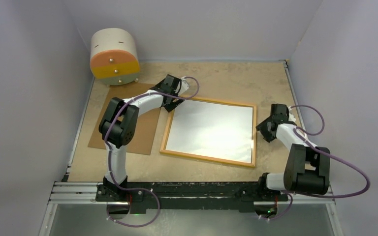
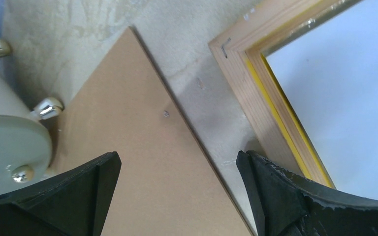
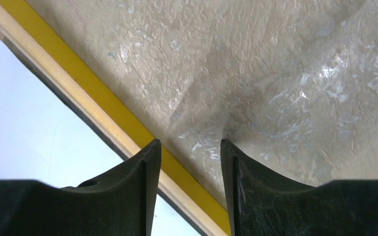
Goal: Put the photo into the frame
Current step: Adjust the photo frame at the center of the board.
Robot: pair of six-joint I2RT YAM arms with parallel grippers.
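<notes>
One frame [image 1: 207, 158], long axis left-to-right

Left arm [image 1: 142, 101] stretched forward, left claw [image 2: 177, 160] spread wide; right arm [image 1: 295, 135] elbow-bent, right claw [image 3: 191, 147] partly parted.

my arms [image 1: 146, 101] wear white shells with black joints, purple cables [image 1: 323, 119] looping off; my fingers [image 3: 270, 196] are matte black.

The left arm [image 1: 142, 101] covers part of the brown board [image 1: 147, 132].
</notes>
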